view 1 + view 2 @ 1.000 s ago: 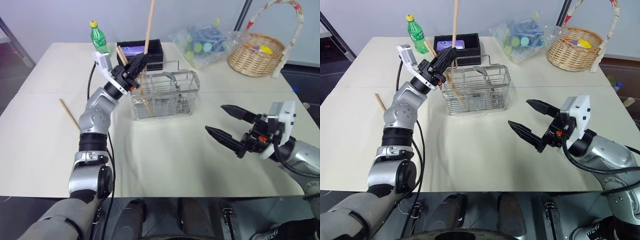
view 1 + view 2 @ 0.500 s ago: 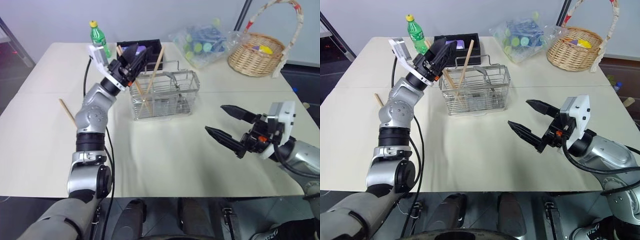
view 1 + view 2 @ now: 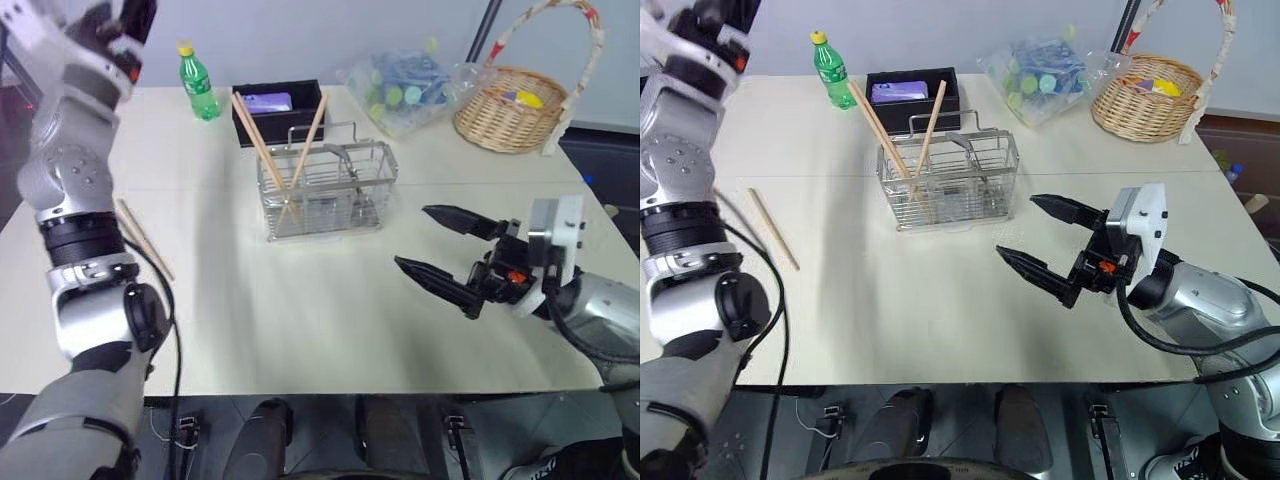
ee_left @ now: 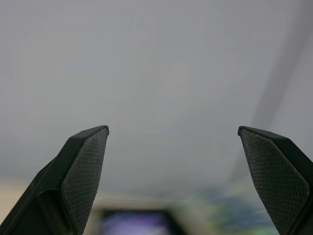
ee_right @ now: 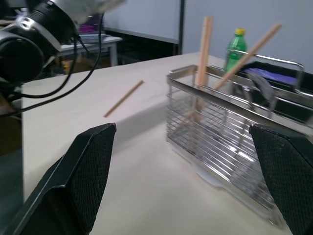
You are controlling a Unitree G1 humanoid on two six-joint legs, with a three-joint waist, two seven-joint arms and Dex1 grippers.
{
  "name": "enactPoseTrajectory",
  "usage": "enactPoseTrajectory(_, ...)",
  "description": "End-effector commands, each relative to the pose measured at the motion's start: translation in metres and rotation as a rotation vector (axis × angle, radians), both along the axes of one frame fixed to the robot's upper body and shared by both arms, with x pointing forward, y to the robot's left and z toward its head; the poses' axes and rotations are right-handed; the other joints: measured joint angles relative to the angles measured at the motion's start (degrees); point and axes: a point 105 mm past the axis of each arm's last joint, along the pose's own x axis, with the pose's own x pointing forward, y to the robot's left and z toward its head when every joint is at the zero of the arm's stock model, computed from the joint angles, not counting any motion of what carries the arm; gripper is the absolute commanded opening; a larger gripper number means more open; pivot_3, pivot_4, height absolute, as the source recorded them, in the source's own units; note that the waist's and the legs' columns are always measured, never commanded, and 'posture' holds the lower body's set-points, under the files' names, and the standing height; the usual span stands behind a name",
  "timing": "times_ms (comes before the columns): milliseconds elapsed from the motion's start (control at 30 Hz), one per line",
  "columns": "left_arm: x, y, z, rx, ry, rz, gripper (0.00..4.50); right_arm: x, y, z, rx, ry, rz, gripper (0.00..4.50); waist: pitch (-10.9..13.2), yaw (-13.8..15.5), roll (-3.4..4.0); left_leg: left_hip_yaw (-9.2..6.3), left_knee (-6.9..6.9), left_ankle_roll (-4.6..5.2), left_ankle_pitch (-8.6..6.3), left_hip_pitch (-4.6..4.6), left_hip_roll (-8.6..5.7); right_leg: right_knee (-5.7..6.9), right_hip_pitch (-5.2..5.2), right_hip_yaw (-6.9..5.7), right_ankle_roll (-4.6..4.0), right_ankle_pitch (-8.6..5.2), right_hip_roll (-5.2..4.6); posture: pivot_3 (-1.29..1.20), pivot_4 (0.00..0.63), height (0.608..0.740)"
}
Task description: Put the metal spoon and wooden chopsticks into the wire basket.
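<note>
Now wooden chopsticks (image 3: 902, 140) upright in wire basket (image 3: 945, 185), clear of open jaws.

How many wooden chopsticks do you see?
4. Three wooden chopsticks stand crossed in the wire basket, and one lies on the table to its left. More may be hidden.

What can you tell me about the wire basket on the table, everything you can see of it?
The wire basket is a rectangular box of shiny silver wire mesh with inner dividers and a thin wire handle over its top. It stands upright on the cream table, just in front of a black box. Wooden chopsticks lean crossed in its left end, sticking well above the rim. A metal spoon stands in it too. Neither gripper touches it.
</note>
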Motion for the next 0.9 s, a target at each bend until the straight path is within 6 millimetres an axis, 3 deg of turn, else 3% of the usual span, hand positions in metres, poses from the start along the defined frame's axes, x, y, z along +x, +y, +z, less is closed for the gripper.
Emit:
enactPoseTrajectory(33,-0.004,0.036,-0.023,0.026,0.142,0.227,4.45,-0.008,0.008,0.006,-0.036,-0.038,0.079,4.5,0.0,0.1,-0.03,-0.01,0.0,0.0,0.0,-0.04,0.0,0.0,-0.03,0.0,0.0,0.0,0.0,0.0,0.15,0.74)
enactPoseTrajectory(200,-0.019,0.061,-0.075,0.082,0.38,0.434,4.45,-0.005,0.009,0.006,-0.067,-0.032,0.132,4.5,0.0,0.1,-0.09,-0.04,0.01,0.0,0.0,-0.07,0.0,0.0,-0.04,-0.01,0.0,0.0,-0.01,0.0,0.15,0.74)
enactPoseTrajectory(333,-0.032,0.07,-0.1,0.084,0.488,0.538,4.45,-0.003,0.009,0.004,-0.08,-0.029,0.15,4.5,0.1,0.2,-0.14,-0.07,0.0,0.0,0.0,-0.11,0.0,-0.01,-0.06,-0.02,0.0,0.0,-0.01,0.0,0.15,0.74)
enactPoseTrajectory(567,-0.049,0.061,-0.134,0.073,0.635,0.59,4.45,0.002,0.01,0.002,-0.078,-0.027,0.155,4.5,0.1,0.2,-0.14,-0.05,0.0,-0.01,0.0,-0.1,-0.01,0.03,-0.1,-0.01,-0.01,0.0,-0.03,0.0,0.15,0.74)
enactPoseTrajectory(900,-0.059,0.051,-0.179,-0.101,0.801,0.598,4.45,0.002,0.009,0.003,-0.079,-0.031,0.142,4.5,0.1,0.2,-0.15,-0.04,0.01,-0.01,0.0,-0.11,-0.01,0.02,-0.09,-0.02,-0.01,0.0,-0.03,0.0,0.15,0.74)
